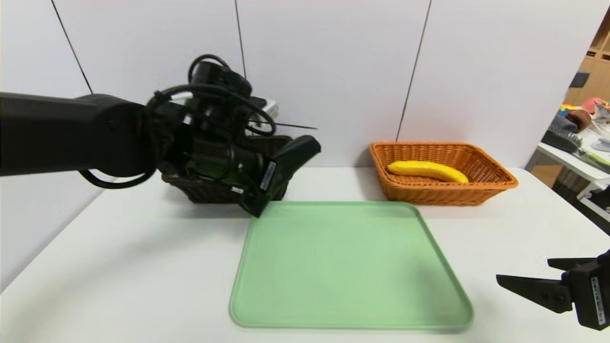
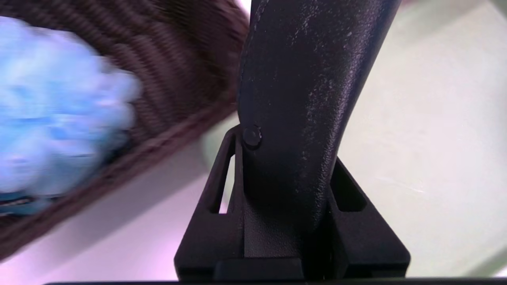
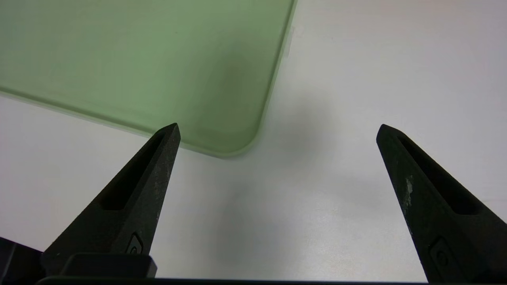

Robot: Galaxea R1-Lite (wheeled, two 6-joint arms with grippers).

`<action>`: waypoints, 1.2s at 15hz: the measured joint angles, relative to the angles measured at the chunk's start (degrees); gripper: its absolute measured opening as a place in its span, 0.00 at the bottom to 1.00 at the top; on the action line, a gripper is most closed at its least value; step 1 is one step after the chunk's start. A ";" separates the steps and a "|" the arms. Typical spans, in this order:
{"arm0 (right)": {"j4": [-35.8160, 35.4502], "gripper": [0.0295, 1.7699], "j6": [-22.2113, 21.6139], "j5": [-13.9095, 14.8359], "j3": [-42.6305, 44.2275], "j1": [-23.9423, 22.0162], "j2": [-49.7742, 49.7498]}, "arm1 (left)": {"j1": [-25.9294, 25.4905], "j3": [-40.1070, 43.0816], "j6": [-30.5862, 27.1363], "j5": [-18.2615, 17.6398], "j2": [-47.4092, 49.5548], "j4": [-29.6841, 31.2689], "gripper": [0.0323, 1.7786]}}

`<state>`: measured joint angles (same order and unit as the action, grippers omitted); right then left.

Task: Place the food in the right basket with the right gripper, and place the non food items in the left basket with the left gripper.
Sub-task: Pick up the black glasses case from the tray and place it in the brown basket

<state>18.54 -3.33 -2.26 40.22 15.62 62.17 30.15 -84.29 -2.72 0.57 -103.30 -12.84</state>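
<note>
left end effector (image 2: 287, 166) angled down at the dark basket (image 1: 217, 193)'s tray-side edge, clamped on black case (image 2: 305, 99). blue puff (image 2: 59, 107) inside that basket; banana (image 1: 426, 170) in orange basket (image 1: 443, 194), right of it. right end effector (image 1: 529, 278) low, jaws spread, nearer than both baskets.

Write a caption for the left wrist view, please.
Black matte case gripped between the left gripper's fingers, beside a dark brown woven basket holding a fluffy light-blue bath puff.
</note>
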 joint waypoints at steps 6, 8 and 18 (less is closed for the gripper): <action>-0.09 0.97 -0.06 0.22 -2.60 -0.05 -1.58 | -12.92 -3.39 -16.76 -6.30 1.84 -0.66 0.26; -0.05 0.97 -0.11 0.30 -2.99 -0.07 -2.06 | -15.13 -4.52 -23.77 -6.50 0.85 -0.56 0.26; -0.13 0.97 -0.11 0.77 -4.50 -0.07 -2.41 | -17.09 -16.92 -47.82 -9.69 -10.67 -0.26 0.26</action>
<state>18.41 -3.44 -1.49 35.72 15.54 59.76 13.06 -101.21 -50.54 -9.12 -113.97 -13.09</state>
